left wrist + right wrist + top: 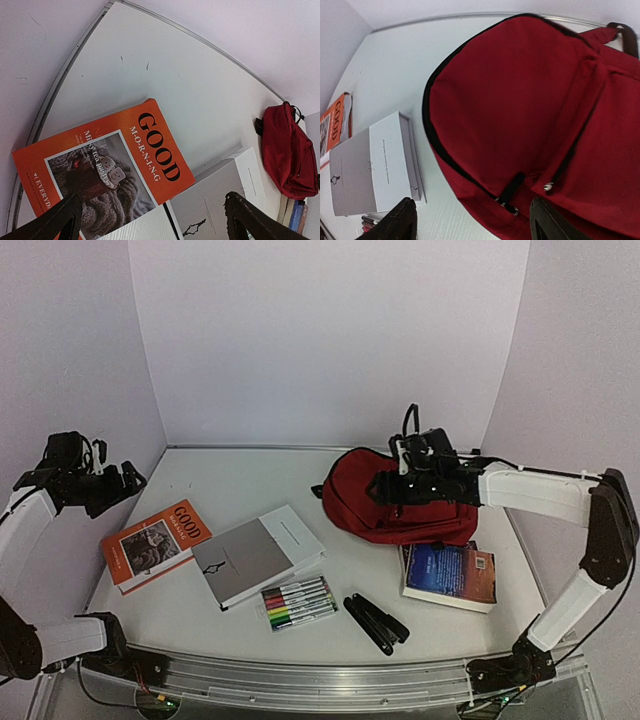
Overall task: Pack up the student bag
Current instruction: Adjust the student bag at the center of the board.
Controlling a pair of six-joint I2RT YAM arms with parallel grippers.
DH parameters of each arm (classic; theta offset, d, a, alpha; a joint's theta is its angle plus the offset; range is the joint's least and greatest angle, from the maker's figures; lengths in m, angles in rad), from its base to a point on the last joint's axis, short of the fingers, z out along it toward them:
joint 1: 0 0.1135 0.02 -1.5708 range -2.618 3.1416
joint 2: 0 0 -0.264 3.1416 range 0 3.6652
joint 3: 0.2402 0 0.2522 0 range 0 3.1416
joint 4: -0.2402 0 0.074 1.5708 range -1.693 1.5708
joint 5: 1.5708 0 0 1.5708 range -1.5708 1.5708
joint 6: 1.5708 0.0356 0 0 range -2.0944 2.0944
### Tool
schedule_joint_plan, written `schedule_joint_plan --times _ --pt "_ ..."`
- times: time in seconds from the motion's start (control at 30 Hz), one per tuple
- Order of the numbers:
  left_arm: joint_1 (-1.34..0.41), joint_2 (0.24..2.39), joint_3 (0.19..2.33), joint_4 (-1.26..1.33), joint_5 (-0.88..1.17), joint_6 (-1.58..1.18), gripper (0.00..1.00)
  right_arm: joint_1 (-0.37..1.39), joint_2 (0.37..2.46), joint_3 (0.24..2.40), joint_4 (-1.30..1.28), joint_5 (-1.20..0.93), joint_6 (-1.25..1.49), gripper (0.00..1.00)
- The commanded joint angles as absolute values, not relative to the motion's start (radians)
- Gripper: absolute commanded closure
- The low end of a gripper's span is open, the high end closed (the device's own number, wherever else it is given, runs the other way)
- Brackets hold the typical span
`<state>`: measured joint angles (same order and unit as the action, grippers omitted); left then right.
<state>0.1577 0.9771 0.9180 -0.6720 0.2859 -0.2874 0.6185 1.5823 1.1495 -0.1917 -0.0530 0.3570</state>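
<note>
At right of table, at the back: student bag, flat, long axis left-right. Directly over it: right gripper, part open, empty, zip pulls just beneath. Far left, over orange book: left gripper, wide, empty, well apart from bag.

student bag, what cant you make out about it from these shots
- Top view: the right claw and its arm cover the middle of the student bag.
- Right wrist view: the frame edge cuts off its right side.
- Top view: the bag hides the blue book at its far edge; title too small.
</note>
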Motion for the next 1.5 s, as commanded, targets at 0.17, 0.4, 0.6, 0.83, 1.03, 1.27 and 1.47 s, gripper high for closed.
schedule_joint_plan --times 0.17,0.4,0.6,0.83,1.03,1.27,1.47 --pt "0.159 0.982 0.922 -0.653 0.307 -0.283 0.00 0.680 1.879 1.367 -0.182 -0.039 0.217 0.17" --pt "0.159 1.009 0.928 -0.660 0.300 -0.278 0.00 0.681 2.040 1.471 -0.183 -0.026 0.145 0.16" --pt "0.159 1.029 0.931 -0.664 0.294 -0.276 0.00 0.682 2.120 1.523 -0.186 -0.031 0.123 0.19" --pt "0.159 1.045 0.932 -0.666 0.288 -0.274 0.00 0.687 2.122 1.577 -0.185 0.053 0.120 0.76" --pt "0.159 1.055 0.936 -0.667 0.284 -0.272 0.00 0.712 1.973 1.573 -0.207 0.127 0.093 1.00" --pt "0.159 1.047 0.937 -0.666 0.285 -0.271 0.00 0.776 1.795 1.551 -0.248 0.121 0.106 1.00" --pt "0.159 1.045 0.938 -0.665 0.292 -0.270 0.00 0.884 1.740 1.530 -0.249 0.093 0.137 1.00"
